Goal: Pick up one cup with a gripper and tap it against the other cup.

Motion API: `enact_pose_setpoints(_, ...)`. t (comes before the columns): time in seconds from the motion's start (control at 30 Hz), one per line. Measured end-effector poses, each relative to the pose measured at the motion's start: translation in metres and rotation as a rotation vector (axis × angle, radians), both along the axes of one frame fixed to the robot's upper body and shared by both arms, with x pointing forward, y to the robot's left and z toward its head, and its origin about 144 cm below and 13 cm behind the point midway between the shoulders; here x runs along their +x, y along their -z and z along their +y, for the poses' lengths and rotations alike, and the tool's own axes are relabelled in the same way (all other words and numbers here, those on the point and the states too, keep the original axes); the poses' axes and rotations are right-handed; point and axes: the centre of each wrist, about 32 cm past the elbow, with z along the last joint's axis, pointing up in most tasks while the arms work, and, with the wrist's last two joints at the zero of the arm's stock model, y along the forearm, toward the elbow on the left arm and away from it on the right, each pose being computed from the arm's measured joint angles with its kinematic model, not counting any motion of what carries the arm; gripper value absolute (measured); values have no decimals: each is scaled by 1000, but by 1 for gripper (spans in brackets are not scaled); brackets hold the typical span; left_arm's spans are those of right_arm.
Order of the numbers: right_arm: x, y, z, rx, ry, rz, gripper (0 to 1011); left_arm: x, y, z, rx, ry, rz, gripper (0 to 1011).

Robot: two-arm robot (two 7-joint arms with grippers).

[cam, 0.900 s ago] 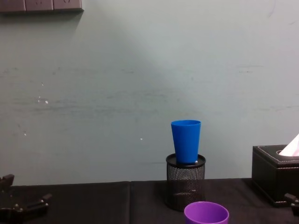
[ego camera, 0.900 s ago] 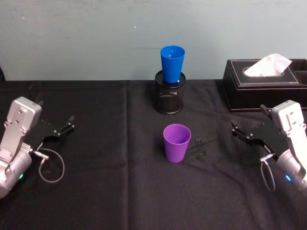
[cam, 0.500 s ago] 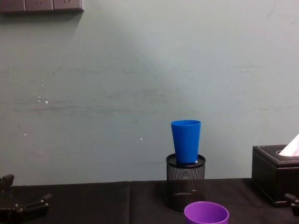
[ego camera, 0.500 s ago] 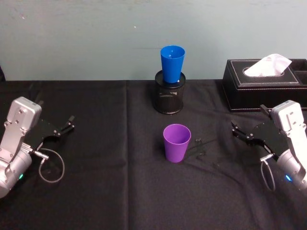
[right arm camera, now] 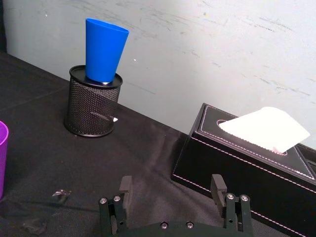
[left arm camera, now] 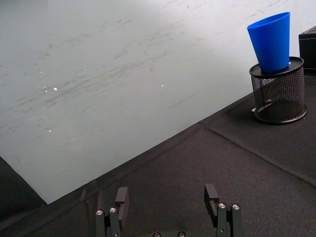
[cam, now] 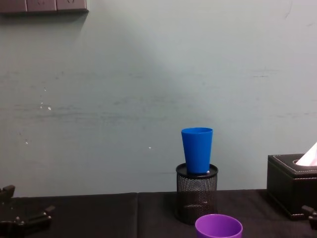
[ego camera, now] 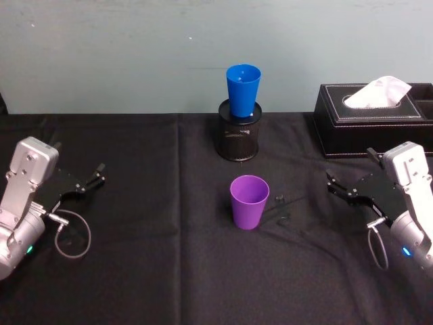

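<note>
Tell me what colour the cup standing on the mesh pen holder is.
Bright blue cup, clearest in the right wrist view, upright on the black mesh pen holder.

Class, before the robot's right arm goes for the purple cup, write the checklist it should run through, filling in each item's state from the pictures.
1. Purple cup upright on the black cloth, nothing touching it: ok.
2. Right gripper open and empty, at the table's right: ok.
3. Route from the right gripper to the purple cup: small dark scraps lie beside the cup; whether they interfere: cannot tell.
4. Blue cup upright on the mesh pen holder: ok.
5. Blue cup firm enough for a tap: cannot tell.
6. Left gripper parked at left, open, apart from both cups: ok.
</note>
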Motion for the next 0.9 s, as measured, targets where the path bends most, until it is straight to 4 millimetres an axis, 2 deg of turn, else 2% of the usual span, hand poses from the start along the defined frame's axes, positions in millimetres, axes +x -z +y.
enact_pose_setpoints(0.9,0,-3,0,11,-8,-13,1004,0,0,0,0,0,0,1000)
